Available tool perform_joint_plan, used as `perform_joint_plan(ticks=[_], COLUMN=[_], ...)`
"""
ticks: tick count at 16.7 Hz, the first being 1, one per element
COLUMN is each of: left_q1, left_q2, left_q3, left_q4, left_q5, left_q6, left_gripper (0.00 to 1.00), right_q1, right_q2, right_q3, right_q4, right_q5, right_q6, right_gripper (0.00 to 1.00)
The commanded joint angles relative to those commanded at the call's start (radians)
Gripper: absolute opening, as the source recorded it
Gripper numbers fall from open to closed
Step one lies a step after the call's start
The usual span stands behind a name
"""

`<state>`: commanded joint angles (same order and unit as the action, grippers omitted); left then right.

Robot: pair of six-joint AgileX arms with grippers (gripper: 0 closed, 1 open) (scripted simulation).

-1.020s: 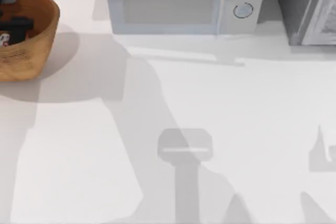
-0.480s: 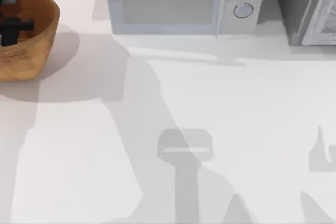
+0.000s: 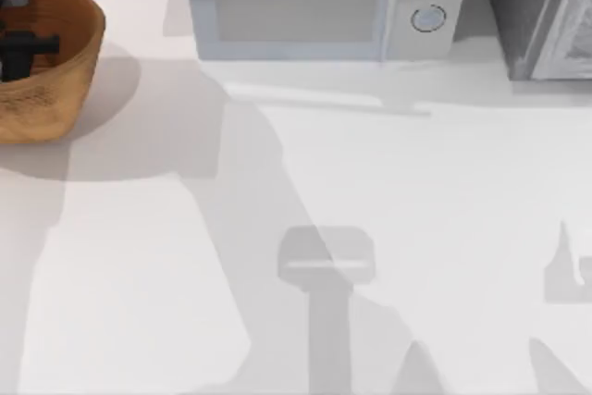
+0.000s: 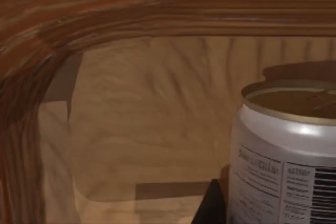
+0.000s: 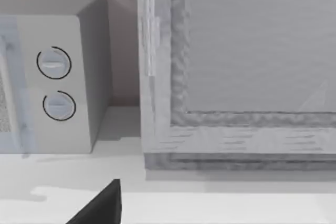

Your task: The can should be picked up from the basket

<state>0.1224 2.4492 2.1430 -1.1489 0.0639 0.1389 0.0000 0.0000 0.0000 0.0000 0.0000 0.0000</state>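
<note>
Left claw (image 3: 20,48) down inside the large round orange-brown wicker basket (image 3: 65,90) at the white bench's (image 3: 370,182) far left corner. Small white cylinder can with red marks and dull-gold top (image 4: 286,150) upright on the basket floor, close against the claw in the left wrist view. Cannot tell whether apart or clamped. Likely trouble: off-centre squeeze tipping or spinning the slick can away; weak hold letting it slip on the lift; catching the ribbed wall and dragging the basket. Right claw (image 5: 100,208) parked facing the large grey framed cabinet (image 5: 52,77); state not tellable.
</note>
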Motion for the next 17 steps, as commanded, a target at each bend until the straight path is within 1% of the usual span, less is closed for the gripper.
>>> perform_joint_plan(ticks=[4,6,8,11,17], left_q1=[-0.003,-0.008,-0.016,-0.030,-0.065], left_q2=[-0.097,-0.206,-0.353,-0.645,-1.364], left_q3=[-0.072,-0.163,-0.292,-0.552,-1.183], left_q4=[0.058,0.115,0.186,0.308,0.584], left_q5=[-0.003,-0.005,-0.009,-0.015,-0.031], left_q6=[-0.008,-0.015,-0.023,-0.039,-0.078], left_gripper=[0.00,0.00,0.00,0.00,0.00], right_q1=[0.000,0.000,0.000,0.000,0.000], right_q2=[0.000,0.000,0.000,0.000,0.000], right_q3=[0.000,0.000,0.000,0.000,0.000], right_q4=[0.000,0.000,0.000,0.000,0.000], right_q5=[0.000,0.000,0.000,0.000,0.000], right_q6=[0.000,0.000,0.000,0.000,0.000], right_gripper=[1.00,1.00,1.00,1.00,1.00])
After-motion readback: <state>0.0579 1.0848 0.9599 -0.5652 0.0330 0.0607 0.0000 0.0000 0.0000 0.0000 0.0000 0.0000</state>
